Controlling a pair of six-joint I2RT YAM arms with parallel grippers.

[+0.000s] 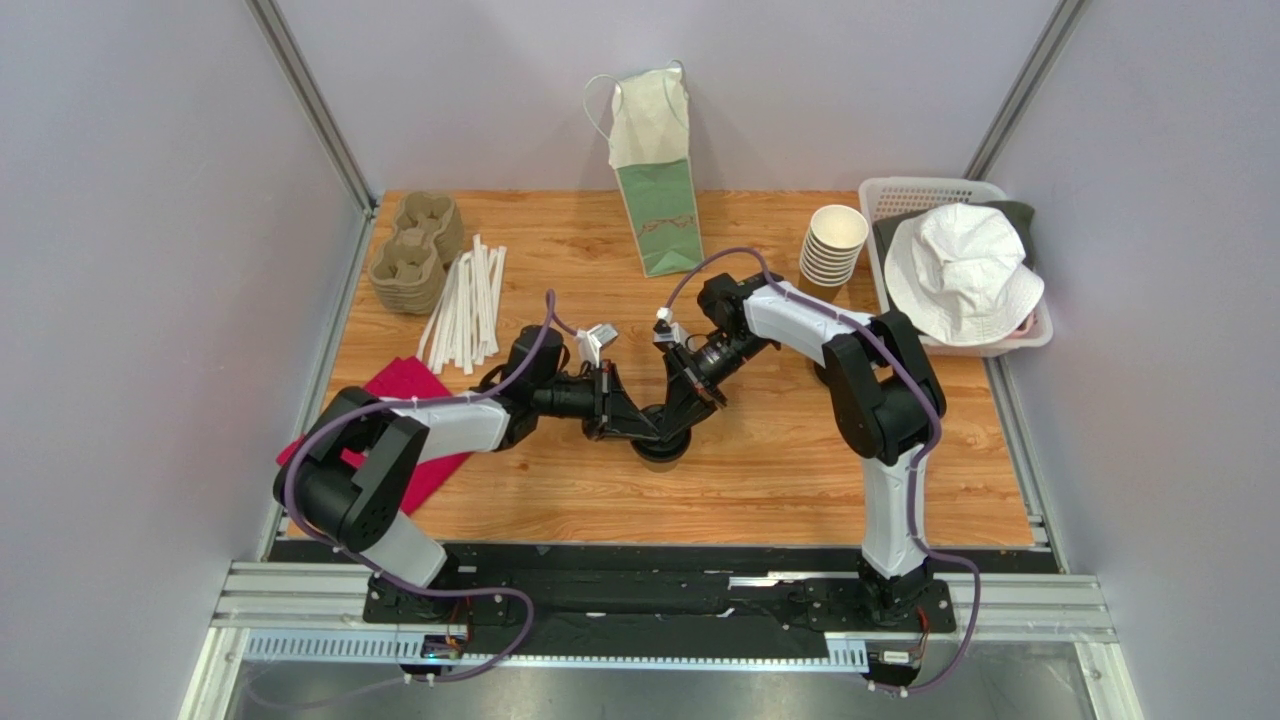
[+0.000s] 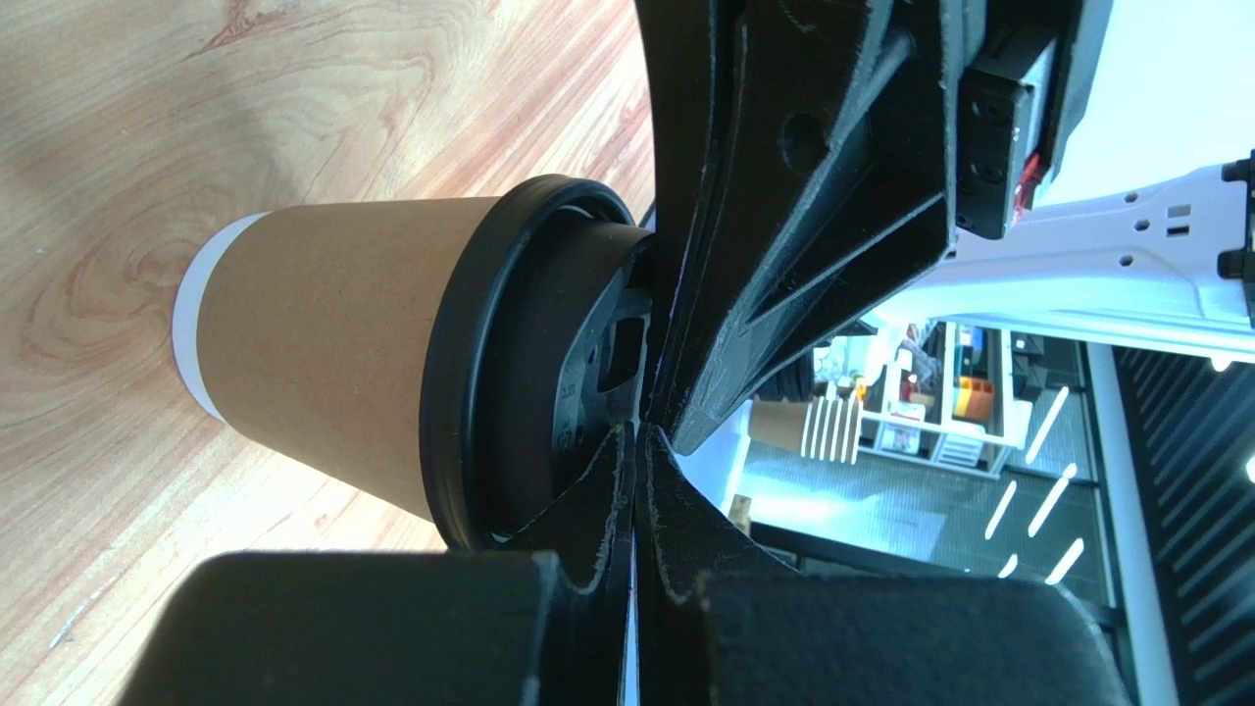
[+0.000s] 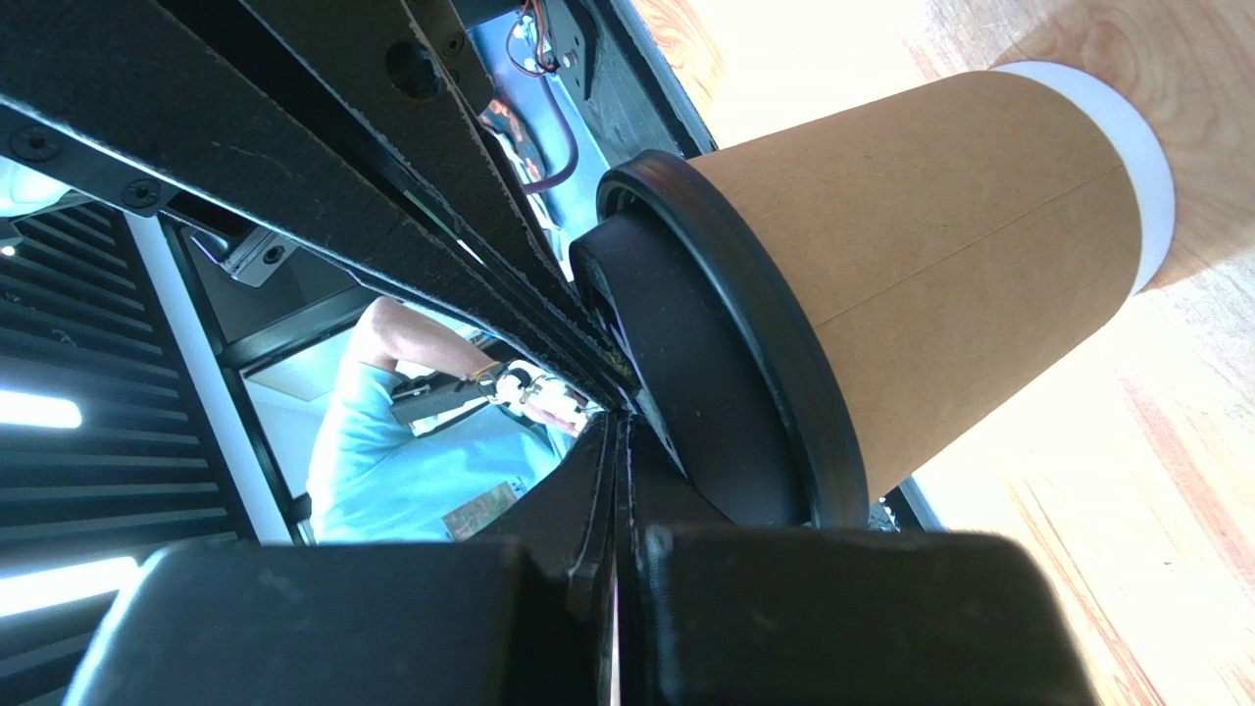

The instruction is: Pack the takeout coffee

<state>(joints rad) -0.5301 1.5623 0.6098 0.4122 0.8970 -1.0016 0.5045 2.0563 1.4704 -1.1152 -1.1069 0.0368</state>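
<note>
Print on one green bag (image 1: 658,210) was unreadable. One takeout coffee (image 2: 332,353) stood just beside left tool (image 2: 637,439) and right tool (image 3: 619,424), both closed, empty.

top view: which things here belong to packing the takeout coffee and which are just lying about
For the job:
kraft-brown paper cup with black plastic lid
green-and-white paper bag, likely
left gripper and right gripper, both shut at the lid

Lying about:
stack of lidless paper cups
white wrapped straws
brown pulp cup trays
magenta cloth
white bucket hat in white mesh basket
</note>
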